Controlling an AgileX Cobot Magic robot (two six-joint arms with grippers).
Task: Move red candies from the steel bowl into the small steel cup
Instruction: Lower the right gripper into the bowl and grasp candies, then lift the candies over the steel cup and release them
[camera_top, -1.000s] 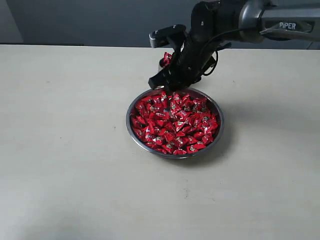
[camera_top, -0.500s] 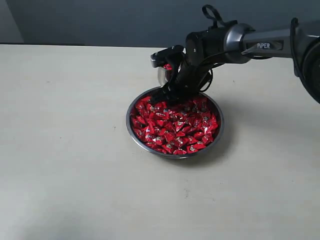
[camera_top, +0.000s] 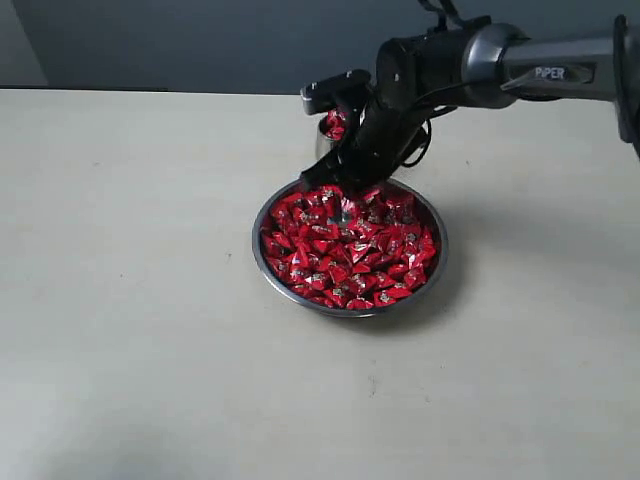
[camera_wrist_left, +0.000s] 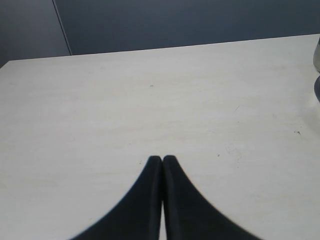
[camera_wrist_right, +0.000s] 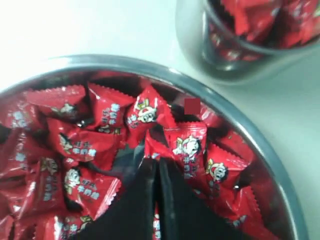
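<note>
Right gripper (camera_top: 335, 186): jaws clenched, tips raised above the red candies (camera_top: 345, 250) at the far edge of the steel bowl (camera_top: 254, 240), centre of the exterior frame. A second ago the jaws stood apart above that rim, so a pick has probably just been tried; the move to the cup would come next.

Small steel cup (camera_top: 322, 146): upper centre, just behind the bowl, half hidden by the arm.

Right wrist view only: fingertips (camera_wrist_right: 150, 167) pressed together above the wrappers, with no way to tell if one is pinched; cup (camera_wrist_right: 200, 45) already holds candies.

Left gripper (camera_wrist_left: 162, 160): closed, over bare table (camera_wrist_left: 150, 100), out of the exterior frame.
</note>
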